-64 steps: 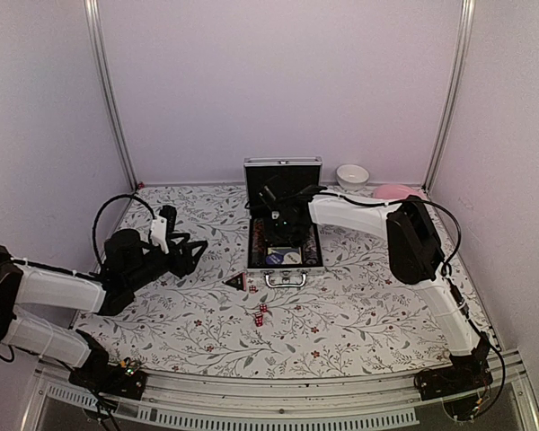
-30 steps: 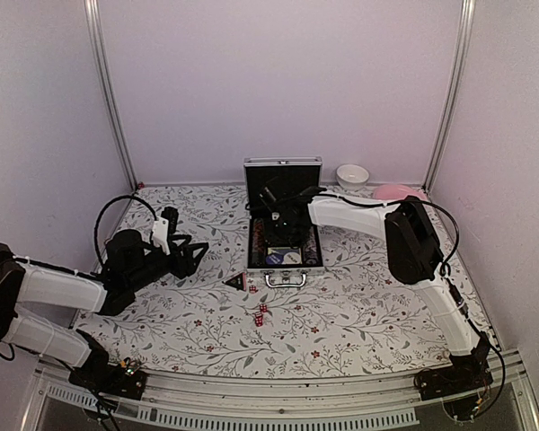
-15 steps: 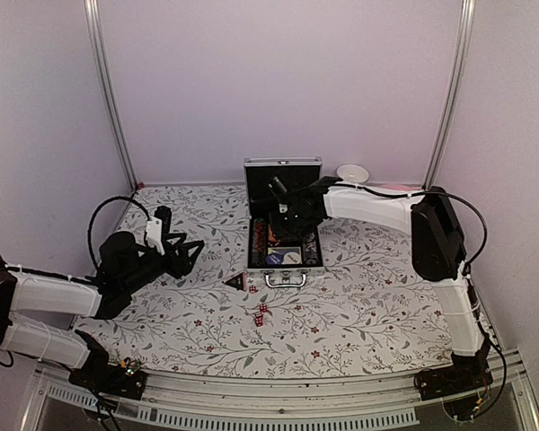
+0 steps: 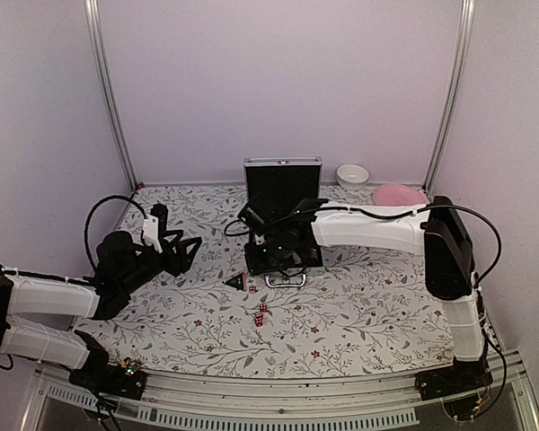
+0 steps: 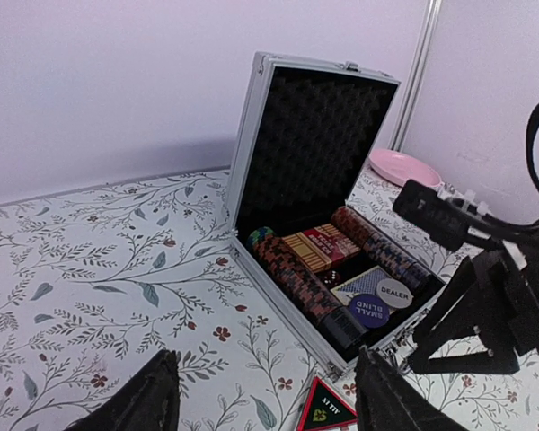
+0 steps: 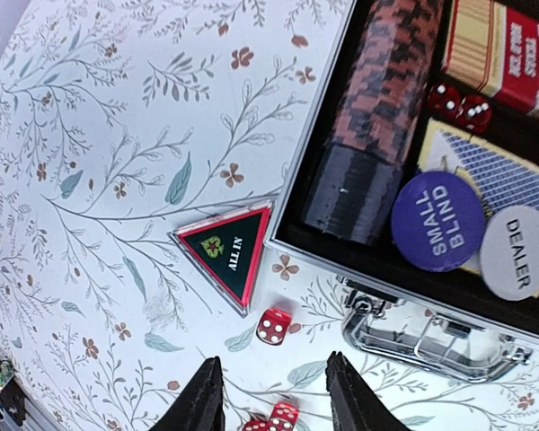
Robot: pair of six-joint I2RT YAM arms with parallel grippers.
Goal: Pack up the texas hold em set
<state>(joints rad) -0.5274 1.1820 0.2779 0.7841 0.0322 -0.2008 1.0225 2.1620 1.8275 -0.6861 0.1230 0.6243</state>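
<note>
The case (image 4: pixel 283 235) lies open at the middle of the table (image 4: pixel 368 305), with its lid upright on the far side and its handle (image 6: pixel 422 339) toward the arms. Inside, a row of chips (image 6: pixel 384 99) runs along the left wall. Beside the row are the card pack (image 6: pixel 508 45), two dice (image 6: pixel 458 103) and the round "small blind" and "dealer" buttons (image 6: pixel 437 220).

The right end effector (image 6: pixel 274 359) hovers over the table just off the case's near left corner, fingers apart with nothing between them. A loose die (image 6: pixel 272 326) lies on the table just ahead of its fingertips. Beyond that is the triangle (image 6: pixel 229 253), one point almost touching the case's left wall. More loose dice lie on the table low between the fingers.

The left end effector (image 5: pixel 268 359) stands well to the left of the case and faces it, fingers wide apart and empty. Only patterned table and the triangle lie between it and the case.

The plate (image 4: pixel 398 194) and bowl (image 4: pixel 352 175) sit at the far right, beyond the case and well apart from both end effectors. Walls close the table at the back and on both sides.
</note>
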